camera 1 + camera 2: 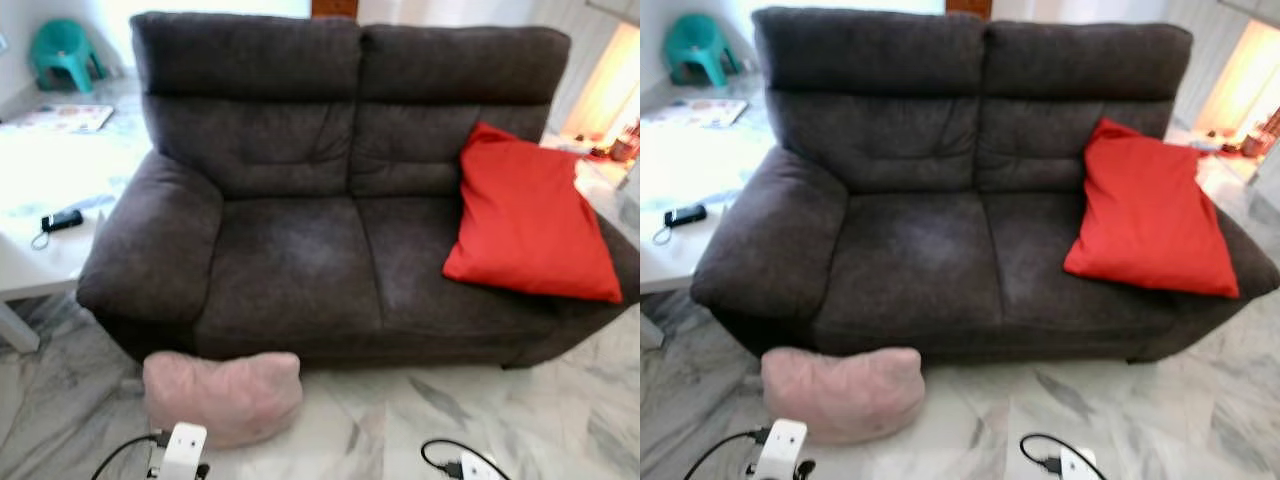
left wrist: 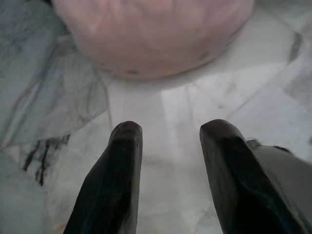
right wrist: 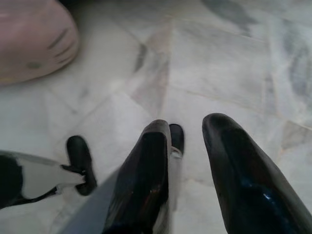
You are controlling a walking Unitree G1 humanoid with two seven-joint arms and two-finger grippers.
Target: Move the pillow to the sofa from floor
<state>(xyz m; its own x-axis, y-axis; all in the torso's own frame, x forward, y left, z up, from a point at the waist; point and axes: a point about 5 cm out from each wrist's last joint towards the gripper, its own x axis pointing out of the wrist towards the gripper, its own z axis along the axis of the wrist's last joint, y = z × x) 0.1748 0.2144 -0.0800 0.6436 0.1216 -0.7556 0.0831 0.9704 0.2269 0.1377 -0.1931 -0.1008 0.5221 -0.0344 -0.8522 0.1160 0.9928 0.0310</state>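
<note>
Left eye view: the pink pillow (image 1: 222,396) lies on the marble floor (image 1: 420,420) against the sofa (image 1: 300,250) front. Left wrist view: left hand (image 2: 170,134) hangs open, the pillow just ahead, apart. Right wrist view: right hand (image 3: 187,134) open above floor, pillow off beside.

A pale pink pillow (image 1: 222,396) is lying on the marble floor (image 1: 500,400), at about 7 o'clock in the head views. It is soft, plump and slightly creased, lying on its long side, with its back edge sitting against the base of the sofa (image 1: 290,270) below the left seat cushion. The sofa is a dark grey fabric two-seater with padded arms, filling the middle and spreading from 9 to 3 o'clock.
</note>
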